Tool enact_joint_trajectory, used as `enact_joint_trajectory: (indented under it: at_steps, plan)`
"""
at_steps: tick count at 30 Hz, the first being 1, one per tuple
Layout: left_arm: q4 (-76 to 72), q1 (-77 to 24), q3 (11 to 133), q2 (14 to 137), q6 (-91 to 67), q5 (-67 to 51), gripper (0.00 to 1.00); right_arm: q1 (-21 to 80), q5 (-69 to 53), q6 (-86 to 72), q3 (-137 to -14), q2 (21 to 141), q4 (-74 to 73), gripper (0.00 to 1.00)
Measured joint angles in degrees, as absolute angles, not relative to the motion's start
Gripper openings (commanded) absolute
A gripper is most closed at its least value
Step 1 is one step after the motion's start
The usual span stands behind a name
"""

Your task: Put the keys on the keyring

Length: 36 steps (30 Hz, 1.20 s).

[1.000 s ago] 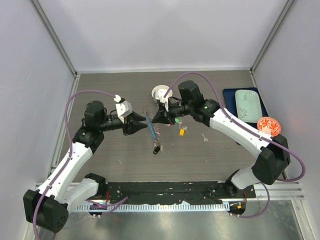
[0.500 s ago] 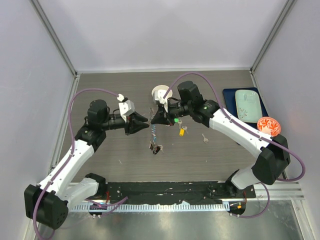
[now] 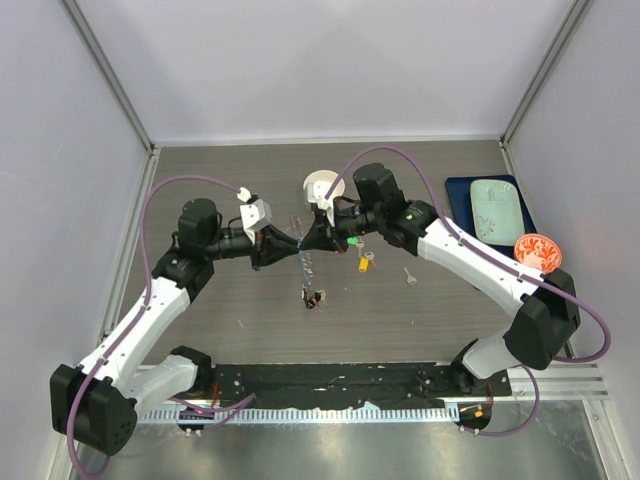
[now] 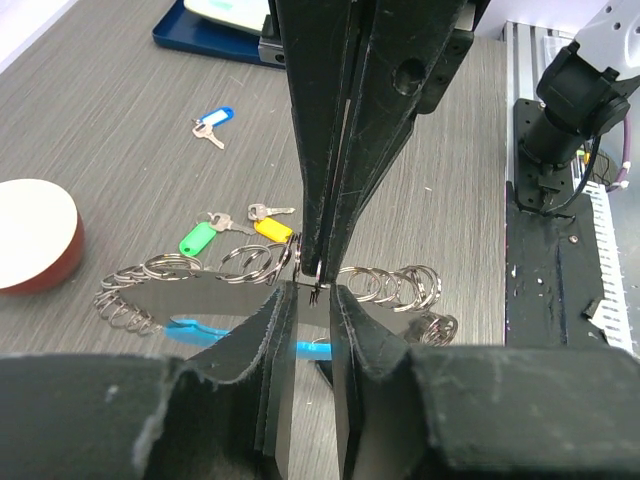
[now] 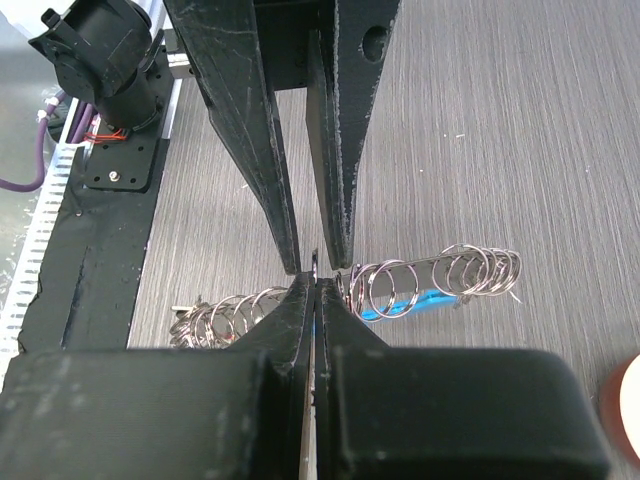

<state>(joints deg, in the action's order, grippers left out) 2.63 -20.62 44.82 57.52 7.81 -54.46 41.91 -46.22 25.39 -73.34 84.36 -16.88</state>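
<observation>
The keyring (image 4: 395,284), a string of small silver rings with a bright-blue tag (image 4: 190,331), hangs between both grippers above the table. My right gripper (image 5: 315,281) is shut on one of its rings (image 3: 305,262). My left gripper (image 4: 312,300) faces it tip to tip, its fingers (image 5: 283,228) a little apart on either side of that ring, open. Keys with green (image 4: 197,238), yellow (image 4: 272,228) and blue (image 4: 213,121) tags lie on the table behind. A plain key (image 3: 410,275) lies to the right, and a black-tagged one (image 3: 315,297) sits below the ring.
A small white bowl (image 3: 320,186) stands just behind the grippers. At the right edge a dark blue tray (image 3: 459,190) holds a pale green plate (image 3: 497,208), with an orange bowl (image 3: 538,250) next to it. Grey walls close in the table.
My left gripper has moved right up to the right gripper's tips and its jaws have narrowed. The keyring still hangs straight down. The right arm has stayed put.
</observation>
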Motion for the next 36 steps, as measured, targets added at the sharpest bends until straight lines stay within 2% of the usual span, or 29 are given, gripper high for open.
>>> enact_joint_trajectory:
  at_steps: [10,18,21,23,28,29,31,32,35,36]
  plan:
    - [2.72,-20.69,44.84,57.76,7.44,-54.48,0.17,41.95,-46.24,25.39,-73.34,84.36,-16.75,0.01]
    - [3.07,-20.69,45.01,58.33,5.96,-54.19,0.17,42.28,-46.04,25.58,-73.32,84.36,-16.78,0.01]
    - [3.09,-20.91,45.01,58.33,5.06,-53.78,0.11,42.28,-46.00,25.52,-73.12,84.36,-16.53,0.01]
    - [3.07,-20.95,44.99,58.33,4.38,-53.69,0.00,42.28,-46.00,25.34,-72.93,84.36,-16.12,0.01]
    - [2.87,-21.02,44.97,58.33,3.16,-53.67,0.00,42.28,-45.95,25.08,-72.84,84.36,-15.70,0.02]
    - [2.85,-21.02,44.95,58.24,3.05,-53.56,0.00,42.28,-45.93,25.02,-72.84,84.36,-15.66,0.03]
    - [2.68,-21.04,44.62,57.71,2.98,-53.01,0.00,42.28,-45.80,24.60,-72.77,84.36,-15.44,0.17]
    - [2.59,-21.08,44.38,57.30,3.01,-52.53,0.00,42.33,-45.78,24.10,-72.64,84.33,-15.14,0.29]
    - [2.00,-21.41,42.83,55.20,3.25,-50.96,0.00,42.74,-45.60,22.17,-71.85,83.90,-13.61,0.46]
    - [1.74,-21.54,42.24,54.46,3.49,-50.15,0.00,43.11,-45.71,21.37,-71.35,83.48,-12.71,0.48]
